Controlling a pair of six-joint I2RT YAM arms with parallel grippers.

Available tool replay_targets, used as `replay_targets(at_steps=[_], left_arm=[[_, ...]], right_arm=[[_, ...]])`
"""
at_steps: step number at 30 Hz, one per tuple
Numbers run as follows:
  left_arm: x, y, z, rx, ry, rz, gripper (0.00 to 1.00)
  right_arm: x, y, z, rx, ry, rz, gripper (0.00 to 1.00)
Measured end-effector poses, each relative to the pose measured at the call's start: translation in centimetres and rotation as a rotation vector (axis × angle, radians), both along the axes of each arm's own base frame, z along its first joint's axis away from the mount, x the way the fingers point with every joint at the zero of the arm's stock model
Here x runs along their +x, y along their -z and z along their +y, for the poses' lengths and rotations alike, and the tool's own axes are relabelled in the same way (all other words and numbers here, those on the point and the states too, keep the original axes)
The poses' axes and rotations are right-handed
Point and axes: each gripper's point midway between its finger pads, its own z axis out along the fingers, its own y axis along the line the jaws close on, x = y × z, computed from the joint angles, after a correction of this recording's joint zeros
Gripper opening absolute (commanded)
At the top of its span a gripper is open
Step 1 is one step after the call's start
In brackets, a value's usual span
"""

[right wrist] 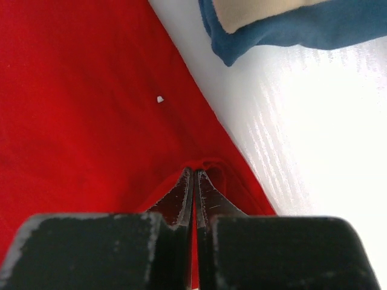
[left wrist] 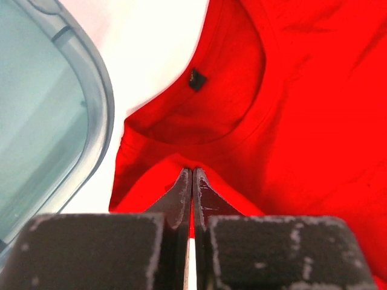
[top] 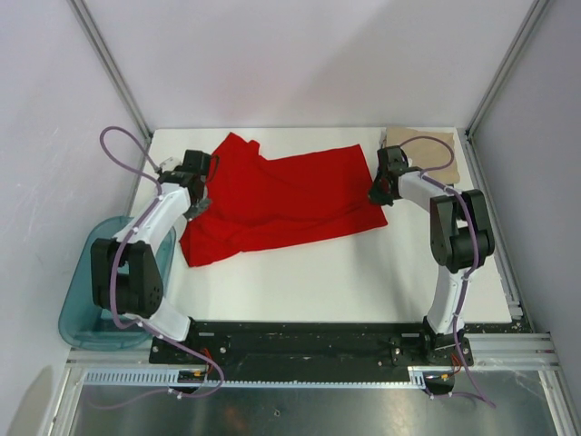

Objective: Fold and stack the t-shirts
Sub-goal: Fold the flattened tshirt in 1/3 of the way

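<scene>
Here left pincer (left wrist: 192,173) and right pincer (right wrist: 193,173) pinch red t-shirt (top: 281,195) edges.

a bright red plain cloth t-shirt (top: 290,195), a folded tan cloth shirt (right wrist: 260,9), a folded dark blue cloth shirt (right wrist: 302,33) and a translucent teal plastic tub (top: 74,318) are seen.

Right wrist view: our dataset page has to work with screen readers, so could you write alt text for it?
The right end effector, closed, pinches a small fold of the red t-shirt near its edge. At upper right, a folded tan shirt lies on a dark blue shirt on the white table.
</scene>
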Motion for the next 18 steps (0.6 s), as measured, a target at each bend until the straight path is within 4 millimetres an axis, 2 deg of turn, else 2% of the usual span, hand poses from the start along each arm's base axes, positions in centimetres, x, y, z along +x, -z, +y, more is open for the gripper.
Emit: replay_targets(at_steps=[9, 18], left_arm=[[0.8, 0.4, 0.0, 0.004, 0.032, 0.007, 0.00], [1.1, 0.6, 0.6, 0.008, 0.039, 0.012, 0.00]], right_arm=[[-0.2, 0.2, -1.6, -0.031, 0.041, 0.019, 0.00], [-0.7, -0.1, -2.1, -0.024, 0.064, 0.018, 0.00]])
